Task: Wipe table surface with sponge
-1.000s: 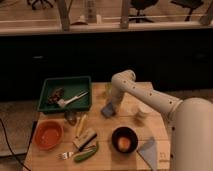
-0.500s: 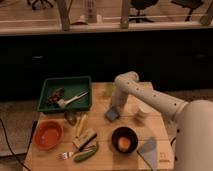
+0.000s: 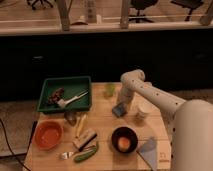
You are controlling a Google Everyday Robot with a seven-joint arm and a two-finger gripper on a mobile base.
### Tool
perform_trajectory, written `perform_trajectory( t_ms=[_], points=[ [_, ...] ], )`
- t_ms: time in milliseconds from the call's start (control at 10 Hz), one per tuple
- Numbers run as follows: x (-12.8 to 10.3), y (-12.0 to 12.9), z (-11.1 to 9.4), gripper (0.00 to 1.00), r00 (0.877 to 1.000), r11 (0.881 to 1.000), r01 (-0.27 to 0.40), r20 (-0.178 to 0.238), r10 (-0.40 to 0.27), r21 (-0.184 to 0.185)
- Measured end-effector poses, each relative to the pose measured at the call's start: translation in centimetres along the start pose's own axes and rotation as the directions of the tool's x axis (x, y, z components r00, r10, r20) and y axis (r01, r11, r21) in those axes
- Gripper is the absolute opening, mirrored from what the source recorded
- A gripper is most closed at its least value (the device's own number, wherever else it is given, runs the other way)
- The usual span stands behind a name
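A white arm (image 3: 150, 96) reaches in from the right, bends at a high elbow over the far side of the bench (image 3: 102, 125) and points down, so that the tool (image 3: 122, 105) sits low over the planks, a little right of the middle and toward the far edge. The tool clasps the sponge (image 3: 119, 109), a small blue-grey block that lies at its tip and rests on the wood. Just beyond the sponge, near the far edge, stands a small pale green cup (image 3: 110, 90); just to the right of the sponge stands a pale cup (image 3: 142, 113), apart from it. At the far left corner lies a green tray (image 3: 45, 92) with a white-handled utensil (image 3: 71, 99) and something brownish in it that I cannot make out. Near the front left is an orange bowl (image 3: 48, 135). Toward the front, nearer than the sponge and well apart from it, is a black bowl (image 3: 124, 135) holding something orange. Between the two bowls lies a tan block (image 3: 85, 139) with a dark side, and in front of it a long green vegetable (image 3: 86, 154). A grey-blue sheet (image 3: 149, 149) lies at the front right, beside the black bowl.
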Motion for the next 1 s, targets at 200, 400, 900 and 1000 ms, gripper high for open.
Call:
perform_trajectory(
  t_ms=[200, 400, 900, 1000],
  points=[
    [-0.9, -2.1, 0.5, 0.0, 1.0, 1.0, 0.011, 0.011, -0.011, 0.006],
    [-1.5, -3.5, 0.9, 0.0, 0.999, 1.0, 0.021, 0.028, -0.021, 0.007],
    [-1.4, -3.5, 1.1, 0.0, 0.999, 1.0, 0.024, 0.031, -0.024, 0.009],
    [-1.4, -3.6, 1.1, 0.0, 0.999, 1.0, 0.024, 0.031, -0.025, 0.01]
  ],
)
